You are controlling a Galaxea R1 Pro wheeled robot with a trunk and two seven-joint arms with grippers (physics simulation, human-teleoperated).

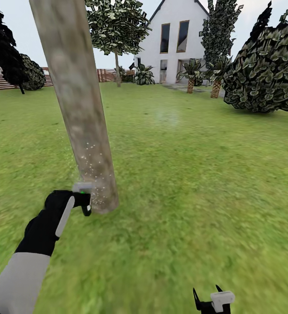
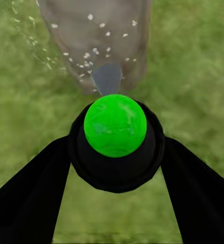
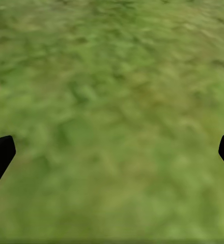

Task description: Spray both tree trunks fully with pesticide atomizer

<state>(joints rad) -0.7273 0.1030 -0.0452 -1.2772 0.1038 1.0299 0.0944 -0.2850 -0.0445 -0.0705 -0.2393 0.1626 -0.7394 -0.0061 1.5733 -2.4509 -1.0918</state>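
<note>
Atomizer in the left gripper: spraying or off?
Spraying. Whitish pesticide specks fan from the atomizer nozzle onto the tree trunk base.

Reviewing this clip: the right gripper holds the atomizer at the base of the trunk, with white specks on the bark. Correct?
Wrong arm. The left gripper holds the pesticide atomizer at the tree trunk, as the head view shows. The right gripper is open over grass. The white pesticide specks are right.

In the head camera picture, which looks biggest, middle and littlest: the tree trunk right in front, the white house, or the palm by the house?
As they look in the head view:
1. Tree trunk, biggest, but it stands closest to the camera.
2. White house.
3. Palm, littlest.
The house is far off, so its real size is surely bigger than it looks.
</note>
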